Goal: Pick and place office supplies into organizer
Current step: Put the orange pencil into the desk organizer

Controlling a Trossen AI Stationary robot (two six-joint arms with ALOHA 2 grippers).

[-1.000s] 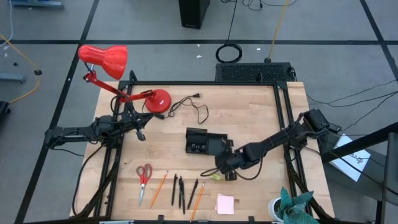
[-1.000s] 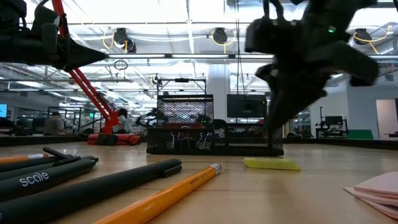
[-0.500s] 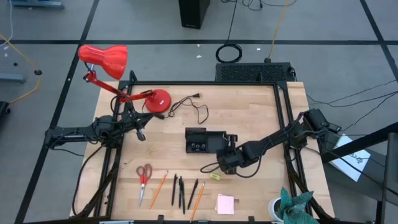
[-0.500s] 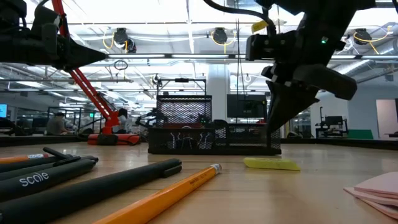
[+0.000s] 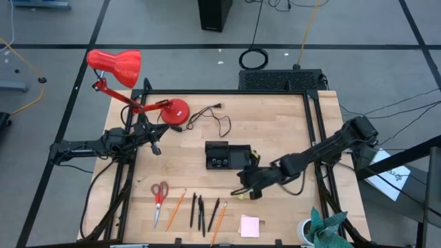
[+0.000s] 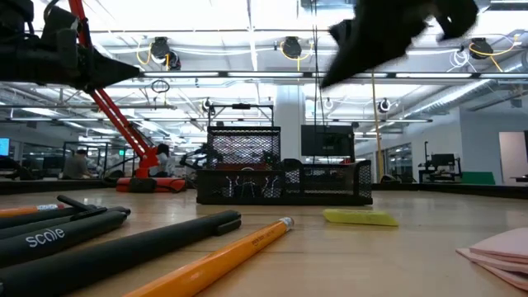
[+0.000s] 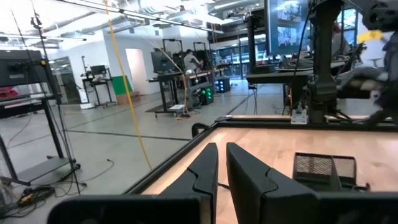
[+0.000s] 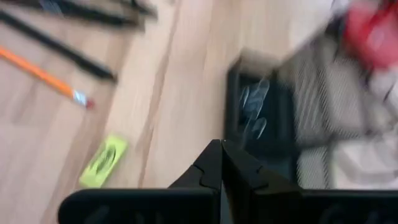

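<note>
Red desk lamp (image 5: 117, 67) is leaning over the table's (image 5: 289, 131) far-left corner, its round base (image 5: 173, 111) sitting on the wood w/ the black cord (image 5: 219, 122) curling just beside it. Left gripper (image 5: 156, 149) is hovering near the left edge, fingers (image 7: 205, 171) nearly together w/ only a thin gap, gripping nothing.

Along the near edge, L to R: red-handled scissors (image 5: 159, 195) are lying beside an orange pencil (image 5: 175, 209), then dark pens (image 5: 198, 210) in a loose row, then a second orange pencil (image 5: 219, 222), then the pink sticky-note pad (image 5: 249, 225). In the low view the pens (image 6: 140, 247) and a pencil (image 6: 223, 260) are filling the foreground, the pad's corner (image 6: 503, 252) showing at far R.

Black mesh organizer (image 5: 227, 156) is standing mid-table; silvery clips (image 8: 252, 112) are lying in one compartment, seen from the right wrist. Right gripper (image 5: 252, 190) is hanging above the wood just near-right of the organizer, fingers (image 8: 214, 165) pressed fully together, carrying nothing. Small yellow item (image 8: 104, 160) is lying flat on the table between organizer and supplies row, just beside the right gripper, apart from the tray; low view shows it (image 6: 360, 217) resting on the wood in front of the organizer (image 6: 285, 183).
</note>
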